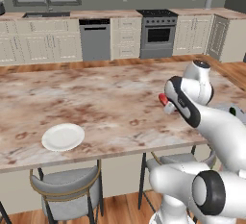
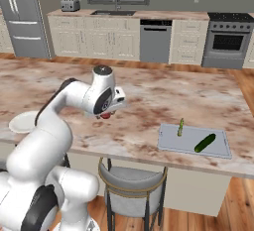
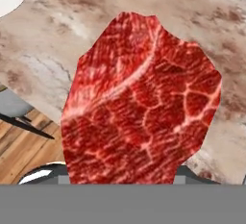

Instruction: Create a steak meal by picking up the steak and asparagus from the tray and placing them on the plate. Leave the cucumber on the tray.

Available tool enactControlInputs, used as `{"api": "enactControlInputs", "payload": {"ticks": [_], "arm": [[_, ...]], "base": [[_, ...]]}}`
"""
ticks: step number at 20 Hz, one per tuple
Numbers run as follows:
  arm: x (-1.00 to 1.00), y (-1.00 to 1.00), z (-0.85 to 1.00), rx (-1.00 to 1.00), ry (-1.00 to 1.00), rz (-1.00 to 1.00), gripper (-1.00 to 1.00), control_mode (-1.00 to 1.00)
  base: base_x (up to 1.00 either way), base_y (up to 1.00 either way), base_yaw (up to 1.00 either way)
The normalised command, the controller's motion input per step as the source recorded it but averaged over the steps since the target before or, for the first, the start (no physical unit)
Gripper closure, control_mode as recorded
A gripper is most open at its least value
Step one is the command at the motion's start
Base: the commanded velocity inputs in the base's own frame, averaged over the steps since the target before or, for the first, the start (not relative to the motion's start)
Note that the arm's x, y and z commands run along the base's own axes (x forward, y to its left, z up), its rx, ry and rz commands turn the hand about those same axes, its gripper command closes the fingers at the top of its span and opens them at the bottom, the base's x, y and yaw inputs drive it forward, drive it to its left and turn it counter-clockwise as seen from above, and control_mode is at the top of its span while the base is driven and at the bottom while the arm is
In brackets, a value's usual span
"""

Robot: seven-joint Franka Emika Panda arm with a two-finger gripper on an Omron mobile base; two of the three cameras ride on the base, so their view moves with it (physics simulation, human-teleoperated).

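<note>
Item: steak [image 3: 139, 103]. Raw-red slab, held in the gripper [image 2: 105, 114], which is closed on it; the meat hangs from the hand above the marbled island counter [image 1: 110, 98], clear of the surface. In the left base view the red edge shows at about 9 o'clock of the wrist.

Item: plate [image 1: 63, 137]. Round, white, bare, near the counter's front edge, well apart from the gripper. In the hand view a sliver sits at 11 o'clock.

Item: tray [image 2: 218, 150]. Grey-blue board on the counter, at 3 o'clock from the arm in the right base view. Carries the asparagus [image 2: 180, 127] at its far left and the cucumber [image 2: 205, 143] lying diagonally mid-board; the two are apart.

Step in hand, as judged: carrying the steak to the plate. To do it well: keep the grip firm, travel level, centre the slab over the plate, lower until near touching, then release. The asparagus follows; the cucumber remains.
</note>
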Motion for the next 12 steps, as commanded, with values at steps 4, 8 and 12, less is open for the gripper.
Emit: {"api": "enactControlInputs", "payload": {"ticks": [4, 8, 12], "arm": [[0.0, 1.0, 0.23, -0.06, 0.14, 0.2, 1.0, -1.0], [0.0, 1.0, 0.02, -0.09, 0.17, 0.2, 1.0, -1.0], [0.0, 1.0, -0.13, -0.05, 0.11, 0.24, 1.0, -1.0]], "base": [[0.0, 0.0, 0.0], [0.0, 0.0, 0.0], [0.0, 0.0, 0.0]]}}
